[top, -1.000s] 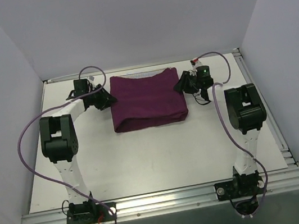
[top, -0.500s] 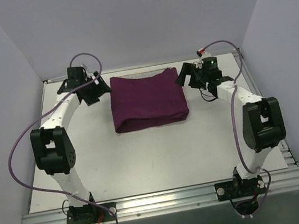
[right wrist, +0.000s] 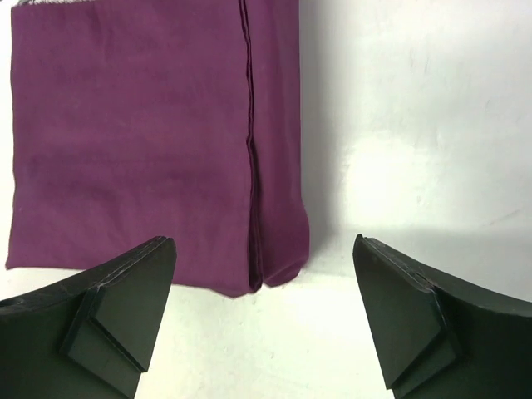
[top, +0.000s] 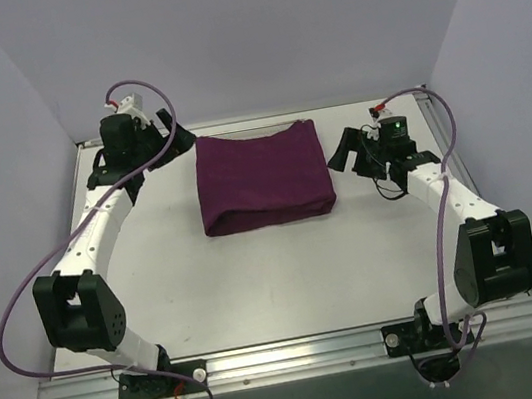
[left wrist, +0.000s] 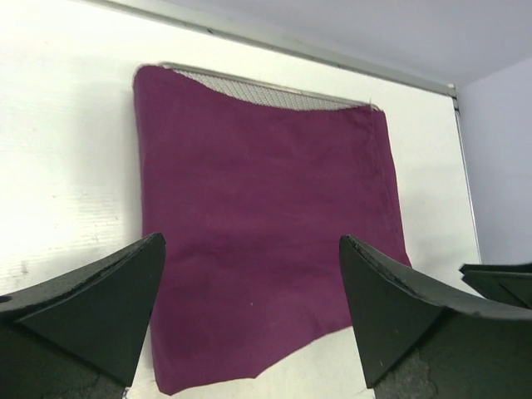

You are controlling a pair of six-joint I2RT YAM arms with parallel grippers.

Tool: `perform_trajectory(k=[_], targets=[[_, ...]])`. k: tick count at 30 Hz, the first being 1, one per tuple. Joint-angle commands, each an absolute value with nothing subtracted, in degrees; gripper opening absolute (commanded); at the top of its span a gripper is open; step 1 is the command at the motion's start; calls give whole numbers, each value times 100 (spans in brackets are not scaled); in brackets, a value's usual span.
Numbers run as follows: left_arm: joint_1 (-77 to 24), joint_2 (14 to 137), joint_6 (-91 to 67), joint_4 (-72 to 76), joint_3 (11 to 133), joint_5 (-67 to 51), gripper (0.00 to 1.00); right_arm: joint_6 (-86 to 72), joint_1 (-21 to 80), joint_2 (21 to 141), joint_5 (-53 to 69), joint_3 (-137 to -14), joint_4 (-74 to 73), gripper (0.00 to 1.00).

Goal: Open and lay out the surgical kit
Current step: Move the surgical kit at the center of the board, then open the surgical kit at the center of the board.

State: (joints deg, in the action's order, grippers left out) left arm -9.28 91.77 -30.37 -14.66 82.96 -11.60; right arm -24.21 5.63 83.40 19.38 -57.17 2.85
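Two hands flank the folded deep-purple cloth wrap (top: 262, 175) at centre-back, left hand (left wrist: 251, 241) and right hand (right wrist: 263, 241) both spread; a silver wire-mesh tray (left wrist: 249, 83) edge peeks out behind. Unwrapping looks not yet begun: next, pinch a flap edge. White surface (top: 257, 272), plain pale walls (top: 239, 32).

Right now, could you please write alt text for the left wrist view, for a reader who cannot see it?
A folded purple cloth lies flat on a white table, with a strip of silver wire mesh showing along its far edge. The left end effector hovers in the foreground, its two black fingers wide apart and holding nothing.
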Motion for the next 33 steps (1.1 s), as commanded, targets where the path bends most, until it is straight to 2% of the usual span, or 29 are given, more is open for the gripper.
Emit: perform_trajectory(k=[1,2,3,4,7,12,15,21,25,33], targets=[[-984,9097,-3076,-852,8148,-1923,94,-3038,562,8034,2302,-5460,281,91],[-1019,9053,-3128,-1079,8174,-1968,99,-3154,563,8007,2425,-5415,281,91],[-1063,9027,-3111,-1290,8217,-1943,97,-3199,554,7981,2565,-5414,229,90],[-1124,8974,-3077,-1544,8253,-1873,87,-3217,562,7954,2714,-5423,81,90],[-1458,8684,-2971,-2319,8095,-1600,79,-3305,554,7779,2952,-5256,88,89],[-2143,8341,-2716,-3181,8006,-1100,77,-3296,545,7954,3103,-5221,-352,84],[-2302,8490,-2558,-3243,8208,-1125,72,-3226,527,8138,3181,-5150,-115,81],[-2610,8947,-2154,-3796,8999,-879,72,-3067,519,8902,3576,-5580,-62,71],[-2760,9009,-2004,-3622,8983,-1018,73,-3348,527,9500,3990,-5862,280,65],[-2760,9176,-1995,-3524,9176,-1389,73,-3560,527,9527,3973,-5941,449,56]])
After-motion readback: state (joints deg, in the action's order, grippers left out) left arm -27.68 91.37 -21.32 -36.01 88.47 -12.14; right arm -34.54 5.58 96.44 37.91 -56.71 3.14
